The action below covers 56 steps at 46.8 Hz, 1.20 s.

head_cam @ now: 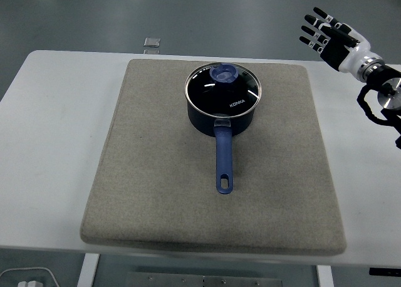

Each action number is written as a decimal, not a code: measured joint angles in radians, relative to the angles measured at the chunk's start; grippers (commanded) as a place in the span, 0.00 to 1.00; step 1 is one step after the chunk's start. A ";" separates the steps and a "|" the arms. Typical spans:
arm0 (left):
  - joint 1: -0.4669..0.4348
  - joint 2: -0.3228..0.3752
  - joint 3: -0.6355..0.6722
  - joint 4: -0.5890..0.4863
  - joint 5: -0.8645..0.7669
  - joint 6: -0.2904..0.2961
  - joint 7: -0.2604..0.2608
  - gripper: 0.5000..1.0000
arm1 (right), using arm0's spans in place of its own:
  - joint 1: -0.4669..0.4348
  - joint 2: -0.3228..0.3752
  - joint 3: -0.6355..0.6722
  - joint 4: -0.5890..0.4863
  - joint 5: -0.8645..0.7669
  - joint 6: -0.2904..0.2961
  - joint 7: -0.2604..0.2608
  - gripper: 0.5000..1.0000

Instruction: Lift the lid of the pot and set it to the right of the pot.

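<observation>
Currently the dark blue metal saucepan (220,111) sits toward the far middle of a thick rectangular grey felt mat (156,193), which covers most of the white counter (56,149). Its round glass lid with a steel rim (241,89) is seated on the pot, closed, with a blue round knob (223,74) at its centre, a little toward the far side. White lettering shows on the glass near the right rim. The pot's long blue handle (223,158) points straight toward the near edge of the counter and ends in a hanging slot. Mat surface to the right of the pot lies bare. Right hand (332,41), black fingers (319,15) on a white wrist cuff, hangs at the upper right, beyond the mat's far right corner and well apart from the pot; the fingers are extended and slightly spread, holding nothing, tips pointing up and to the left. Black arm joints and a round silver fitting (393,93) follow behind it to the right edge. A small clear flat object (151,44) rests at the counter's far edge, left of the pot; what it is I cannot tell. Grey floor lies beyond.
</observation>
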 measured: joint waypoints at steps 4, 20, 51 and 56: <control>0.001 0.000 0.000 0.000 0.000 0.000 0.000 1.00 | 0.000 0.000 0.000 0.000 0.000 0.000 0.000 0.85; 0.002 0.000 0.000 0.000 0.000 0.000 0.000 1.00 | 0.005 -0.001 0.001 0.002 0.000 -0.001 0.000 0.85; 0.001 0.000 0.001 0.001 0.000 0.000 0.000 1.00 | 0.015 -0.003 0.026 0.002 -0.016 0.014 0.001 0.85; 0.001 0.000 0.001 0.001 0.000 0.000 0.000 1.00 | 0.015 -0.003 0.026 0.003 -0.017 0.022 0.001 0.85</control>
